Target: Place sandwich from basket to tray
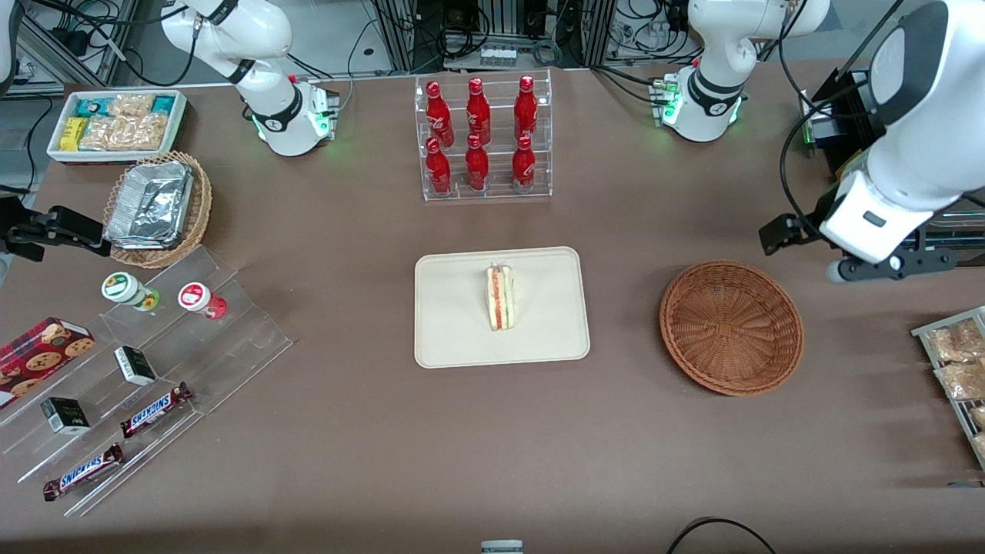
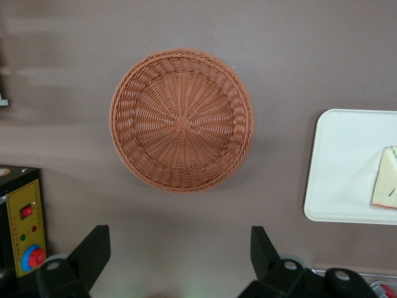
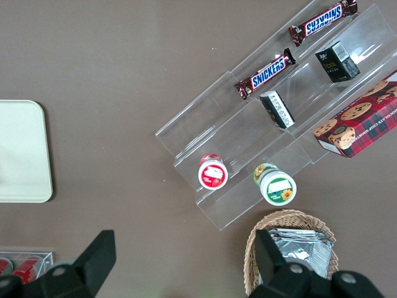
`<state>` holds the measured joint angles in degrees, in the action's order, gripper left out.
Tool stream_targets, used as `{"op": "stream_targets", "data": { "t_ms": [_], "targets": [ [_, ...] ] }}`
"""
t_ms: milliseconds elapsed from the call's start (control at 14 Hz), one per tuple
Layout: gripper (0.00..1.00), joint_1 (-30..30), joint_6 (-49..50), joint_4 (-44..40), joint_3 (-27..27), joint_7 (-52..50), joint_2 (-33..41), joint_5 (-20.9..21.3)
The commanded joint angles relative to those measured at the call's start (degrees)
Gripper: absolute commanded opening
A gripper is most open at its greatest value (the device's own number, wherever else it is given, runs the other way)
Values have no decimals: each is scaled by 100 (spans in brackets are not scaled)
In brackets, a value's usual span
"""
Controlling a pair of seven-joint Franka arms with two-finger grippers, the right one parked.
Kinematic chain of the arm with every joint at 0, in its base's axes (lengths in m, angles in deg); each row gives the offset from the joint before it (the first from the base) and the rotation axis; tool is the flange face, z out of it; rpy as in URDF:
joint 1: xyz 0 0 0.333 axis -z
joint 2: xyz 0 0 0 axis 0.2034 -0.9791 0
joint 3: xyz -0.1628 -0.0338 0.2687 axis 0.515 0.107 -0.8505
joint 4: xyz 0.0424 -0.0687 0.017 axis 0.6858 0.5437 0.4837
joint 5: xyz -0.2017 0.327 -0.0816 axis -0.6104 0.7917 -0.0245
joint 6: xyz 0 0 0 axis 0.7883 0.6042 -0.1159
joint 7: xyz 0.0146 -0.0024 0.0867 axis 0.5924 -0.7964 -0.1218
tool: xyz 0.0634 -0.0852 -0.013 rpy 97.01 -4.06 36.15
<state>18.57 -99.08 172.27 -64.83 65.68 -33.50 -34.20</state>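
The sandwich [image 1: 500,298], a pale wedge with red and green filling, lies on the cream tray [image 1: 454,338] in the middle of the table; only its edge shows in the left wrist view [image 2: 386,186], on the tray [image 2: 341,167]. The reddish-brown wicker basket [image 1: 731,327] stands beside the tray toward the working arm's end and holds nothing; it also shows in the left wrist view [image 2: 182,121]. My left gripper [image 1: 786,231] hangs high above the table, farther from the front camera than the basket. It is open and empty [image 2: 180,254].
A clear rack of red bottles [image 1: 483,138] stands farther back than the tray. A black box with a yellow panel [image 2: 22,230] sits near my gripper. Bagged snacks [image 1: 958,369] lie at the working arm's table edge. A tan basket of foil containers [image 1: 158,208] and a clear snack stand [image 1: 146,369] are toward the parked arm's end.
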Motion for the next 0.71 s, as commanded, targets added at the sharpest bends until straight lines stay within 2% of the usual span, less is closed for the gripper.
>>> {"op": "stream_targets", "data": {
  "t_ms": [0,214,357,500,643],
  "targets": [
    [100,-60,-122,446,-203,568,510,45],
    [100,-60,-78,376,-283,606,467,28],
    [100,-69,-61,26,-283,667,196,36],
    [100,-418,27,-291,5,659,1,19],
    [100,-526,36,-336,86,667,-8,10]
  ]
}}
